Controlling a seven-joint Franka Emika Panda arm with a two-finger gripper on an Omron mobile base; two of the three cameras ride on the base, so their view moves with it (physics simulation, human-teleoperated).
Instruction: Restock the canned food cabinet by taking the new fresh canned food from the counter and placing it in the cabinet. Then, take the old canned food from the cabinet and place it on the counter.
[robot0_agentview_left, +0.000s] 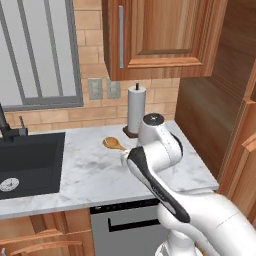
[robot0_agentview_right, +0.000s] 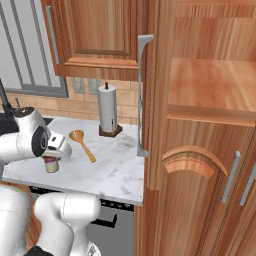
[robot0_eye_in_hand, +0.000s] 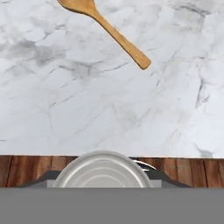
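The fingers (robot0_agentview_right: 51, 161) are clamped on the new fresh canned food (robot0_agentview_right: 51, 164), which is held in the air off the white marble desk (robot0_agentview_right: 115, 172) close to its front edge. In the hand view the can's silvery lid (robot0_eye_in_hand: 103, 170) sits between the dark fingertips, with the desk's front edge just behind it. A wooden spoon (robot0_agentview_right: 82, 144) lies just beyond the can toward the back wall, apart from it. A paper towel roll (robot0_agentview_right: 107, 108) stands upright at the desk's back edge, beside the tall wooden cabinet (robot0_agentview_right: 210, 150) at the desk's right end.
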